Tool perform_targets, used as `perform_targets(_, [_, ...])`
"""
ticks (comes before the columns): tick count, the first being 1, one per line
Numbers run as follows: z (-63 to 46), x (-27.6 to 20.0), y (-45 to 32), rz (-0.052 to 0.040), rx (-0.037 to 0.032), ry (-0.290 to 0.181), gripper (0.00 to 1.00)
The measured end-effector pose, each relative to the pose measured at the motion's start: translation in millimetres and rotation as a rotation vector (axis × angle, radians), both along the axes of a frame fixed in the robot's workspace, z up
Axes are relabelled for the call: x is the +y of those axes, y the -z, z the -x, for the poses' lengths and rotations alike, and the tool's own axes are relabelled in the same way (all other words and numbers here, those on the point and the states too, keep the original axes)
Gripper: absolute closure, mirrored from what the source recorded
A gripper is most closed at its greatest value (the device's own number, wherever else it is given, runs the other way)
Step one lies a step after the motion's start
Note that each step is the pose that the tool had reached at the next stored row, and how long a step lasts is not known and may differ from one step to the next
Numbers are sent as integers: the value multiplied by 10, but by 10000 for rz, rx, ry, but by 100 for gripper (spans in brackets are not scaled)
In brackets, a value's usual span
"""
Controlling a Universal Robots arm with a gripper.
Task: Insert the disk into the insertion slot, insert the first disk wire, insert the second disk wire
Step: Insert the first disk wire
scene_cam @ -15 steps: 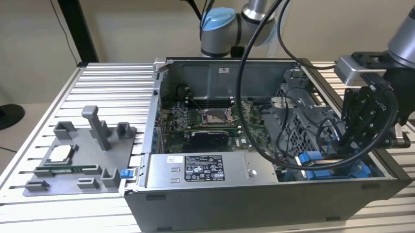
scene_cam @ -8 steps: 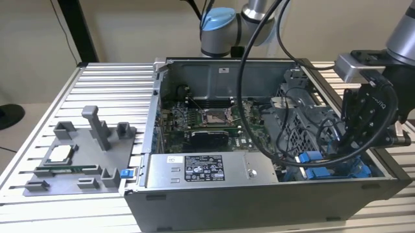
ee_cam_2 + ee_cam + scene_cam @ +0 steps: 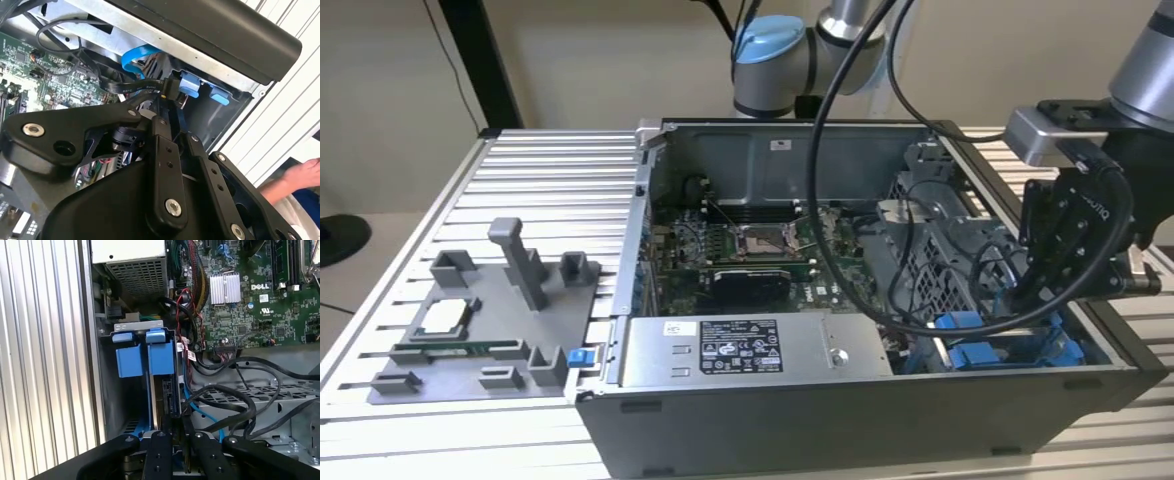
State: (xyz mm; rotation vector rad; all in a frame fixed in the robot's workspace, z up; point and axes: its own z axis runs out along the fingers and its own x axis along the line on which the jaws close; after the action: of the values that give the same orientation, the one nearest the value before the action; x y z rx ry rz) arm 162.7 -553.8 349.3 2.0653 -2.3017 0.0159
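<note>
Where the open computer case (image 3: 854,420) stands on the slatted tabletop (image 3: 547,180), we see it hold a green motherboard (image 3: 734,250), a grey labelled power-supply box (image 3: 720,350) along its near wall, and the insertion slot (image 3: 131,362) in the corner at the exterior view's right. The disk (image 3: 169,395) sits on edge in that slot. We see a dark narrow end of it, bordered by its bright blue frame, with blue tabs just above.

The tool (image 3: 1021,305) reaches down into this corner. In the second wrist view the tool (image 3: 174,102) has its fingers (image 3: 165,130) drawn close together, and they appear to pinch the black connector of a flat black disk wire (image 3: 140,87) just beside the blue tabs.

Room is tight. The case wall lies close on one side, looping black cables (image 3: 240,400) crowd the other, and a light blue cable (image 3: 135,55) arcs nearby. A person's hand (image 3: 300,175) rests outside the case. A grey fixture (image 3: 494,330) lies well apart on the tabletop.
</note>
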Motion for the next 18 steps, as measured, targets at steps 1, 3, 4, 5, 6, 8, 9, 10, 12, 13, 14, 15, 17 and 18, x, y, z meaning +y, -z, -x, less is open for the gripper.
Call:
perform_targets(1, [0,0,0,0,1,-23,100])
perform_targets(3, [0,0,1,-1,1,-83,100])
perform_targets(4, [0,0,1,0,1,-109,100])
perform_targets(5, [0,0,0,0,1,-129,100])
perform_targets(6, [0,-1,0,2,1,-147,100])
perform_targets(8, [0,-1,2,0,1,-186,100])
perform_targets(9, [0,-2,3,0,1,-201,100])
perform_targets(10, [0,-3,4,0,1,-218,100])
perform_targets(12, [0,-5,6,-2,1,-249,100])
perform_targets(13, [0,-6,7,-1,1,-249,100])
perform_targets(14, [0,-7,7,1,1,-250,100])
perform_targets(15, [0,-8,8,-1,1,-250,100])
perform_targets(17, [2,-8,8,-1,1,-250,100])
perform_targets(18, [3,-9,8,0,1,-250,100])
